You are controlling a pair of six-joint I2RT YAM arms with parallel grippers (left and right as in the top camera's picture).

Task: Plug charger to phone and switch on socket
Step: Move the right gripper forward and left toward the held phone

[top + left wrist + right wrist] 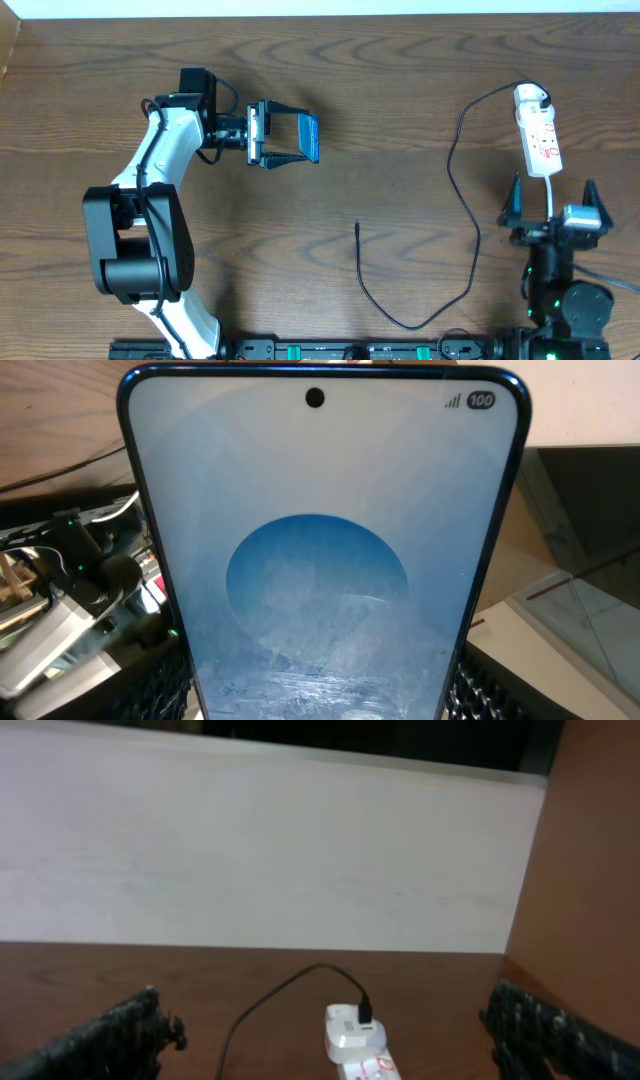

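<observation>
- The charger (450, 155) lies on the brown table (400, 60). Its thin black cable makes a loop at the near edge, in the middle.
- From that loop, one end runs up to the small black tip (357, 225). The tip lies on the bare wood in the middle of the table. It is well apart from the phone.
- The right gripper (553, 190) is at the near right. Its two fingers (110, 1035) are spread wide apart and are not clamped on anything. It points toward the far side, at the socket.
- From above, the socket's white lead (550, 195) runs down between those fingers.
- The left gripper (298, 137) is on the left, farther out. It is clamped on the phone (309, 138), with one finger on each long edge.
- The phone's bright blue screen (320, 560) faces back toward the left arm. It shows a darker blue circle and small marks at the top.
- The socket (540, 135) lies flat at the far right, just past the right gripper. It is white with red marks.
- The charger's white plug (530, 97) sits in the far end of the socket. The black cable comes out of it and curves off to the left.
</observation>
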